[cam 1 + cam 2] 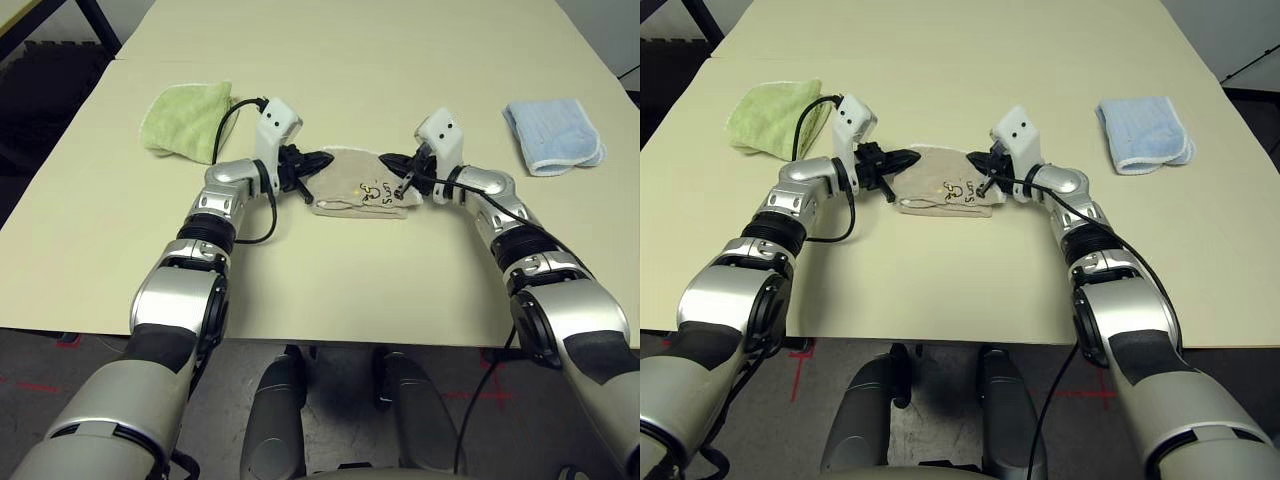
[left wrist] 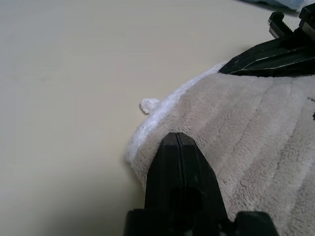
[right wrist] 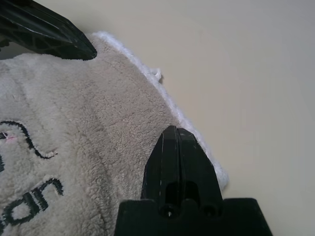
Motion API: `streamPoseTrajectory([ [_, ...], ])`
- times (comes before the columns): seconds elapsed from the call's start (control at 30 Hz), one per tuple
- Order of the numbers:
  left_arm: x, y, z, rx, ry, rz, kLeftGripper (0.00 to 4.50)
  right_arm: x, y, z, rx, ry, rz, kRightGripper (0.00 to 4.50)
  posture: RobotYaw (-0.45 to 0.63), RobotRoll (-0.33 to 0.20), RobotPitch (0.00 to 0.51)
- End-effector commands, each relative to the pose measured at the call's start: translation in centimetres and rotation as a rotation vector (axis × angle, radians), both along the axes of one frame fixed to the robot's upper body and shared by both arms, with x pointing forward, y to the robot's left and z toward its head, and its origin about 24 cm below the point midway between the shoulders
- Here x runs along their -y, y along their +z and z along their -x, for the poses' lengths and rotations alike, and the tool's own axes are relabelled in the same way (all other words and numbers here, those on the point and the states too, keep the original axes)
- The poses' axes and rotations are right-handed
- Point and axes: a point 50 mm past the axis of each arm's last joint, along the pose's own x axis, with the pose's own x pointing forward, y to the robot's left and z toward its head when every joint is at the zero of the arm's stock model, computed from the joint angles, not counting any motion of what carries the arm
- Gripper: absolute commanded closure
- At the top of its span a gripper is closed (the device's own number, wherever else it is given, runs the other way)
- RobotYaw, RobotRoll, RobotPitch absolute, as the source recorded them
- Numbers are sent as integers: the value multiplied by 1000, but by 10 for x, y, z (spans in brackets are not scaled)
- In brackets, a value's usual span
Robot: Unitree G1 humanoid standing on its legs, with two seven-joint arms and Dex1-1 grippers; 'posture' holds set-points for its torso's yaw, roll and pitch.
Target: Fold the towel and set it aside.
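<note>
Folded beige terry towel with white piped edging and a dark printed mark (image 1: 362, 183) lying near the middle of the cream tabletop (image 1: 330, 60), between the two silver forearms. Folded into a small, flat, roughly rectangular packet — printed mark facing up, edging showing along the near edge and round the far corners.

Left gripper (image 1: 322, 160) at the towel's left end, black fingers (image 2: 179, 167) pressed together with no gap, tip over the towel's corner where the white edging curls. Whether any cloth is pinched between them — cannot tell.

Right gripper (image 1: 390, 160) at the towel's right end, fingers (image 3: 178, 162) likewise closed flat against each other, tip over the pile just inside the white border. Both grippers pointing inward toward one another across the towel, tips near but apart.

Small folded lime-green cloth (image 1: 188, 118) to the left, beyond the left wrist, apart from the towel. Small folded light-blue cloth with white trim (image 1: 552, 134) well off to the right.
</note>
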Motion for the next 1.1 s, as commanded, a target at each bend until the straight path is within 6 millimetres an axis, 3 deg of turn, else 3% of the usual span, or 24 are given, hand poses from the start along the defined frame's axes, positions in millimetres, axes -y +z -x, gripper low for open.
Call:
streamPoseTrajectory([
  [0.03,-3,-12,1,-40,19,-33,4457,2,-31,4,-122,-37,46,4500,-61,0,212],
  [0.23,-6,-13,1,-45,31,-46,4457,8,-21,2,-94,-32,-4,4500,-65,0,210],
  [0.43,-13,5,3,21,-32,33,4457,21,19,5,9,121,-297,4500,-78,0,206],
  [0.53,-15,17,9,70,-123,105,4457,35,34,10,44,203,-344,4500,-78,0,207],
  [0.77,-30,44,55,92,-409,112,4457,73,50,34,24,423,-199,4500,-71,0,205],
  [0.93,-54,35,85,13,-478,-13,4457,92,39,52,-79,516,-36,4500,-66,0,205],
  [1.1,-61,30,96,-6,-506,-37,4457,103,27,62,-142,544,65,4500,-64,0,205],
])
